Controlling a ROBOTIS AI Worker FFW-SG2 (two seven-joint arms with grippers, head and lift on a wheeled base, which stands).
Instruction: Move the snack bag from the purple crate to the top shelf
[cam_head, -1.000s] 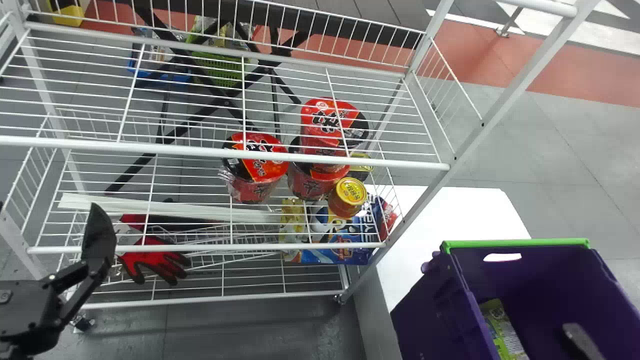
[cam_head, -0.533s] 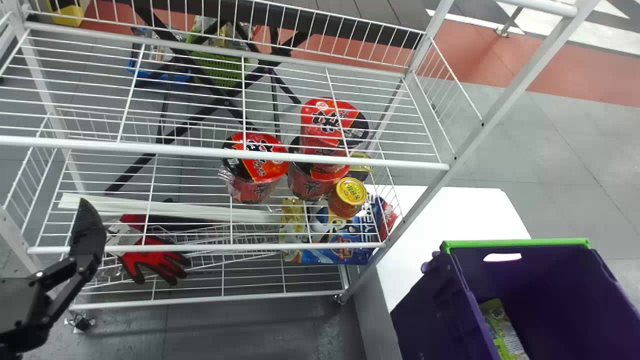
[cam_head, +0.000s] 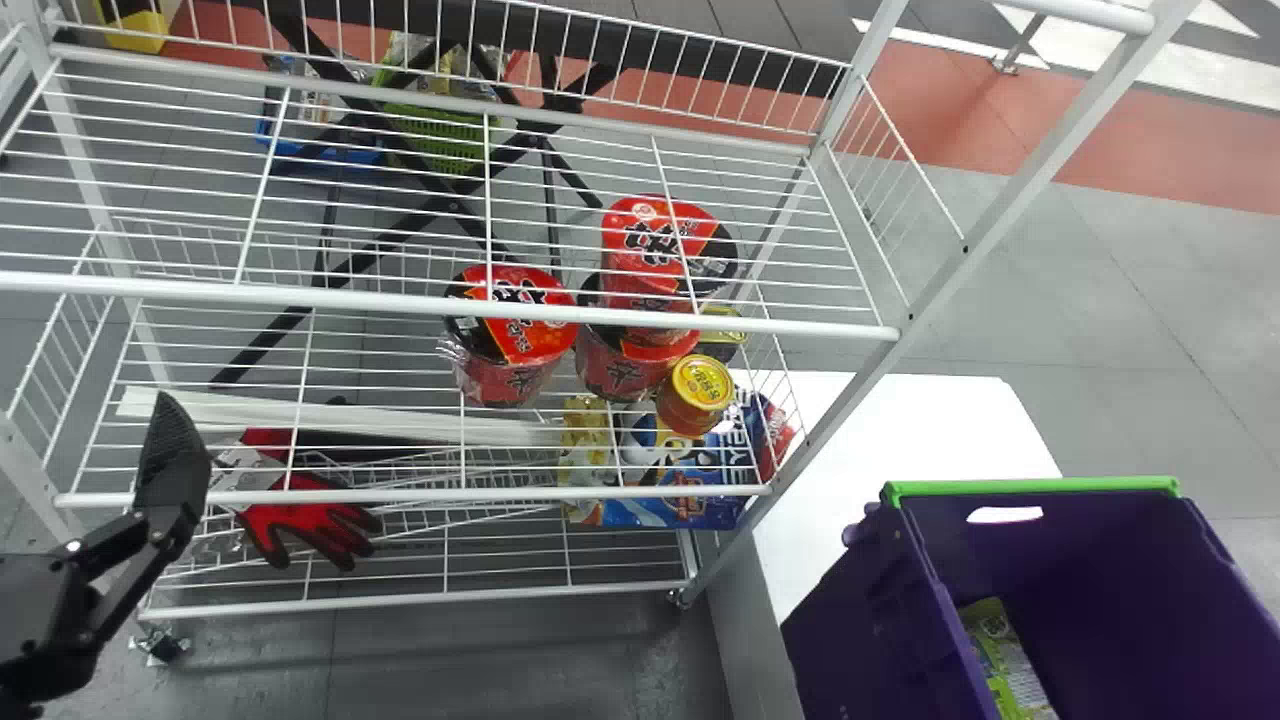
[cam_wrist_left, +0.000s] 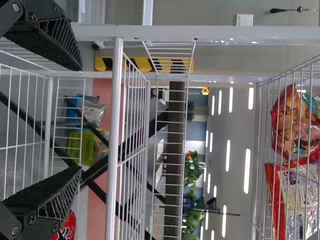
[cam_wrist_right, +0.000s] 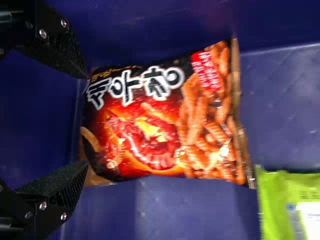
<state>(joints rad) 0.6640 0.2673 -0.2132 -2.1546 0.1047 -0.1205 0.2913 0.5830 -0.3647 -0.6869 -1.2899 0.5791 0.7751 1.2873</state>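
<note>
Inside the purple crate, the right gripper is spread wide at the snack bag's end; well left of the crate, the left gripper hangs wide.

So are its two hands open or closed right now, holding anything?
Left hand: open, holding nothing, by the wire rack.
Right hand: open, at the snack bag in the purple crate, not gripping it.
</note>
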